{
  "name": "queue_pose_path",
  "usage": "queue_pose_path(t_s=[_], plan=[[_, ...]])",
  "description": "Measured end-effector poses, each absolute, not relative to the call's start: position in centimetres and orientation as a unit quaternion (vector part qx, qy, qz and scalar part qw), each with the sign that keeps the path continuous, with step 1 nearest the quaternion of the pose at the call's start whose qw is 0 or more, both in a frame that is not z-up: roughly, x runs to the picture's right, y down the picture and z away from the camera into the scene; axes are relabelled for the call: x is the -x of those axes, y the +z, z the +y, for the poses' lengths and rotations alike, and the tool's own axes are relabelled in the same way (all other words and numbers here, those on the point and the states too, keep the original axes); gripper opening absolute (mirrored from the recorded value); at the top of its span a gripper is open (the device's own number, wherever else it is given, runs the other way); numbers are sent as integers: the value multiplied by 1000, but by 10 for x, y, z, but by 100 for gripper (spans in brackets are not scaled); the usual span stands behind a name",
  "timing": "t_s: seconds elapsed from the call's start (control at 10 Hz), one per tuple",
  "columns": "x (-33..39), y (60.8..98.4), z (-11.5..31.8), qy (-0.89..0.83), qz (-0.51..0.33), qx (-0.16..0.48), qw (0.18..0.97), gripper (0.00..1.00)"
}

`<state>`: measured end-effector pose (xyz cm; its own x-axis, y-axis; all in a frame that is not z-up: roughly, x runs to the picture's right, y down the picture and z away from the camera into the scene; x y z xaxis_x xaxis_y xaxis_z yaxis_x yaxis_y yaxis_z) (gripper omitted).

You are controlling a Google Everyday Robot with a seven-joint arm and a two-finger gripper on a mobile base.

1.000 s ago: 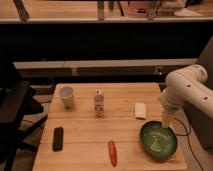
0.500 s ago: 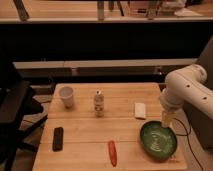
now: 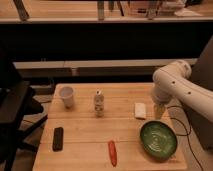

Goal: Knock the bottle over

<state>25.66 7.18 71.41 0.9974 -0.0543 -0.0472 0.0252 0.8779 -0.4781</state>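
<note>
The bottle (image 3: 99,103) is small, pale and translucent with a white cap. It stands upright near the middle of the wooden table (image 3: 85,127), to the right of a white paper cup (image 3: 66,96). My gripper (image 3: 159,113) hangs from the white arm (image 3: 172,82) over the table's right side, just above the far rim of a green bowl (image 3: 158,139). It is well to the right of the bottle and apart from it.
A white block (image 3: 140,110) lies just left of the gripper. A red elongated object (image 3: 112,152) lies near the front edge and a black remote-like object (image 3: 58,138) at front left. A dark chair (image 3: 15,107) stands left of the table.
</note>
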Motion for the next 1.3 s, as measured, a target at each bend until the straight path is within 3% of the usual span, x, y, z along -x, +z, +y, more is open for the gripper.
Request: queue_pose_path(t_s=[1.3], plan=[[-167, 754, 54, -112, -7, 231, 967, 80]])
